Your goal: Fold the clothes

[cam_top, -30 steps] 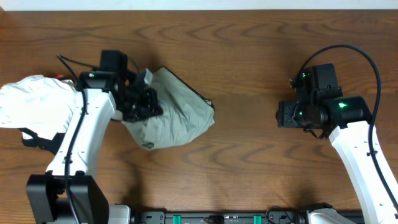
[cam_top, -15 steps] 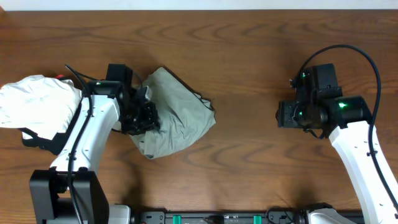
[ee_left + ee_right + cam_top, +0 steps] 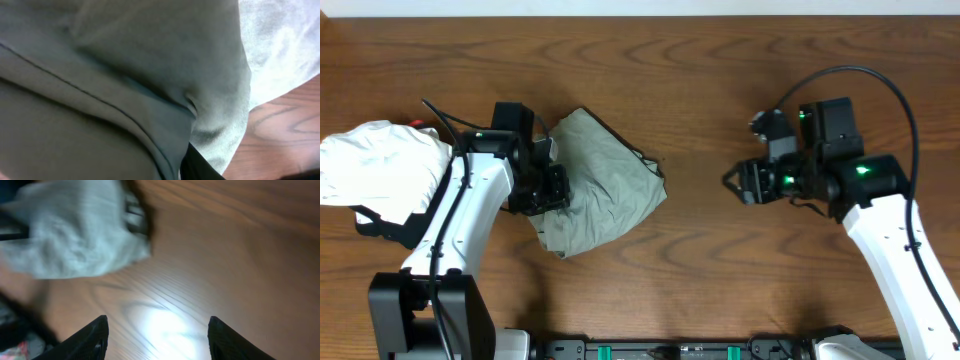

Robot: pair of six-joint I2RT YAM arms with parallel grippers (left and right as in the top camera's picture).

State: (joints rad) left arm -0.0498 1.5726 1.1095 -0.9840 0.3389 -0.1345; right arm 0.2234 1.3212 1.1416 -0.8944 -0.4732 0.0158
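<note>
The shorts (image 3: 610, 185) lie bunched on the desk (image 3: 720, 60), left of centre. The left hand (image 3: 550, 187) sits at their left edge, its spread hidden by cloth. The right hand (image 3: 160, 340) hovers over bare desk to the right, fingers apart and empty. A white garment (image 3: 375, 165) lies at the far left.

A dark brown wooden desk (image 3: 700, 60) with wavy grain fills the overhead view; a pale strip (image 3: 640, 5) runs along its far edge; at the left edge a crumpled white garment (image 3: 370, 170) lies in a rounded heap; black cloth (image 3: 375, 225) shows from under its near side, touching it, mostly hidden; a small red thing (image 3: 417, 124) peeks out at the heap's far right corner, too small to identify; in the right wrist view the wood carries a bright patch of glare (image 3: 160, 325).
</note>
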